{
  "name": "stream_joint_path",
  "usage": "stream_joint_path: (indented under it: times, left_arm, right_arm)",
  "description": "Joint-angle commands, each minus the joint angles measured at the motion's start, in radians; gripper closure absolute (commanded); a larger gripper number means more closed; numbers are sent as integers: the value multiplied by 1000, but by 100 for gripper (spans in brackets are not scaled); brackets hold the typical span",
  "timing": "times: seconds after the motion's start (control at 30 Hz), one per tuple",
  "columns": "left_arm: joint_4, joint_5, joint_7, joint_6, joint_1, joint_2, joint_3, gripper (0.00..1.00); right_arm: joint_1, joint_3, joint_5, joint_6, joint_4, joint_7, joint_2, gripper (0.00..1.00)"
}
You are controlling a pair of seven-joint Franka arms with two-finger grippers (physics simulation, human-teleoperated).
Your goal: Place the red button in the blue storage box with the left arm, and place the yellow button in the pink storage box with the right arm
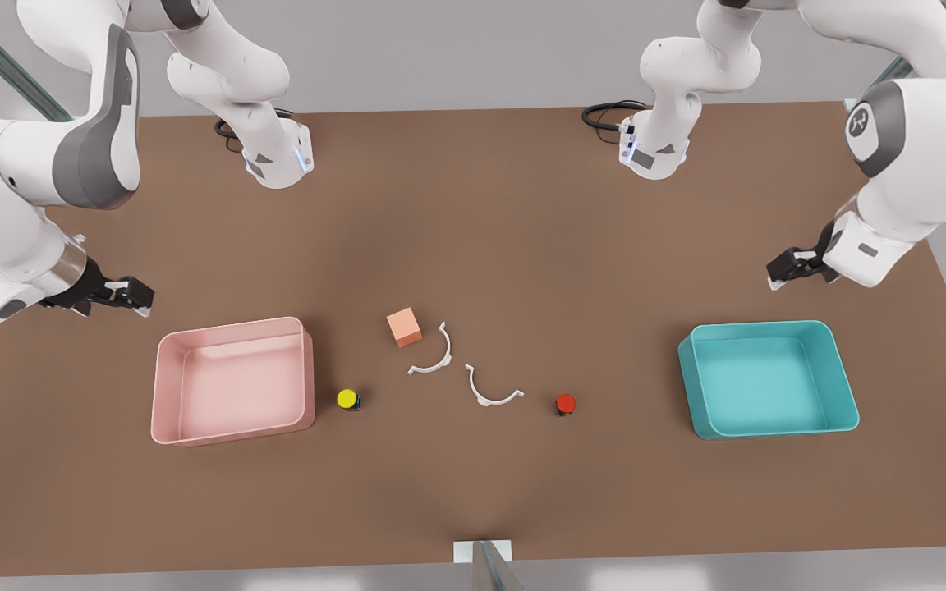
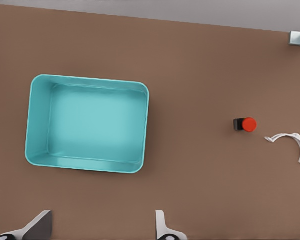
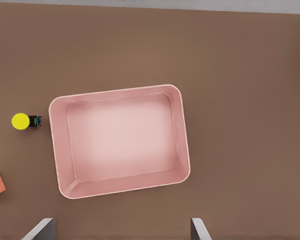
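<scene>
**Both buttons still on the table, both grippers empty and apart**

In the front view the left gripper [image 1: 787,269] hangs at about 12 o'clock from the blue storage box [image 1: 844,386]; its wrist view shows the fingers [image 2: 162,227] spread wide with nothing between them. The right gripper [image 1: 130,295] hovers at about 10 o'clock from the pink storage box [image 1: 305,369], fingers likewise parted and empty.

The red button [image 1: 565,403] sits on the brown table [image 1: 522,213], at 9 o'clock from the blue box and well apart from it. The yellow button [image 1: 346,399] lies just beside the pink box, at its 3 o'clock side. Neither box holds anything yet, so the task looks to be at its start.

Risks, as I judge them:
- Each button is a tiny cap on a small base — a slightly off-centre close could squirt it sideways.
- A white curved clip [image 1: 493,389] lies near the red button at its 9 o'clock; a wide approach might nudge it.
- The yellow button sits so close to the pink rim that one finger may strike the wall.
- The salmon-orange cube [image 1: 404,327] and a second clip [image 1: 433,354] lie mid-table — clutter for a sweeping arm.
</scene>
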Motion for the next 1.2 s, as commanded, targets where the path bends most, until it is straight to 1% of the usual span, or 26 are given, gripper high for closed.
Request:
stream_joint_path:
  times: [0.0,0.03,0.07,0.1,0.13,0.2,0.23,0.27,0.33,0.4,0.47,0.5,0.53,0.57,0.6,0.67,0.7,0.73,0.77,0.9,0.97,1.0,1.03,1.17]
  left_arm:
    - [0,12,314,19,0,0,0,0]
    - [0,15,313,17,-18,23,-1,0]
    - [1,16,313,25,-87,66,-1,0]
    - [3,10,313,52,-103,89,-3,0]
    - [3,10,288,69,-152,127,-3,0]
    - [3,-13,247,166,-190,187,-3,0]
    - [3,-30,247,233,-209,232,-3,0]
    - [1,-68,247,281,-215,270,-3,0]
    - [-8,-73,253,396,-233,327,-3,0]
    - [-8,-73,230,505,-269,410,-3,0]
    - [-5,-71,136,595,-315,477,-3,0]
    - [0,-70,107,609,-335,502,-3,0]
    - [0,-70,98,644,-345,522,-3,0]
    - [0,-70,70,697,-356,548,-3,0]
    - [1,-70,49,738,-370,568,-3,0]
    - [1,-71,1,815,-384,611,-3,0]
    - [1,-71,-2,821,-384,624,-3,0]
    - [1,-73,-3,835,-384,640,-3,0]
    - [1,-73,-23,849,-385,651,-3,0]
    - [1,-73,-52,892,-411,693,-3,0]
    - [3,-73,-52,911,-411,710,-3,0]
    - [3,-71,-52,919,-410,718,-3,0]
    - [3,-71,-52,919,-410,720,-3,0]
    - [3,-73,-52,935,-410,740,-3,0]
  right_arm:
    - [0,1,0,0,5,2,-2,0]
    - [3,1,0,0,5,4,0,0]
    - [7,4,2,0,5,6,-2,0]
    - [7,4,0,0,7,6,-2,0]
    - [7,4,0,0,7,6,-2,0]
    - [8,7,2,4,7,4,0,0]
    - [13,9,28,45,4,1,4,0]
    - [34,10,97,92,1,-7,38,0]
    - [132,73,92,118,-1,-8,50,0]
    - [250,76,26,148,1,-8,89,0]
    - [324,84,25,231,-8,-51,170,0]
    - [332,84,-12,291,-13,-132,219,0]
    - [373,76,-36,354,-48,-156,233,0]
    - [372,81,-47,360,-30,-194,268,0]
    - [364,89,-41,368,47,-346,374,0]
    - [349,118,-43,372,157,-367,481,0]
    - [333,125,-43,375,211,-410,530,0]
    - [316,156,-44,372,257,-412,564,0]
    - [310,161,-44,362,283,-413,590,0]
    - [298,173,-39,342,275,-507,619,0]
    - [278,190,-41,348,239,-622,626,0]
    - [260,201,-41,381,179,-669,624,0]
    - [249,194,-41,403,163,-728,623,0]
    - [246,193,-41,415,153,-760,624,0]
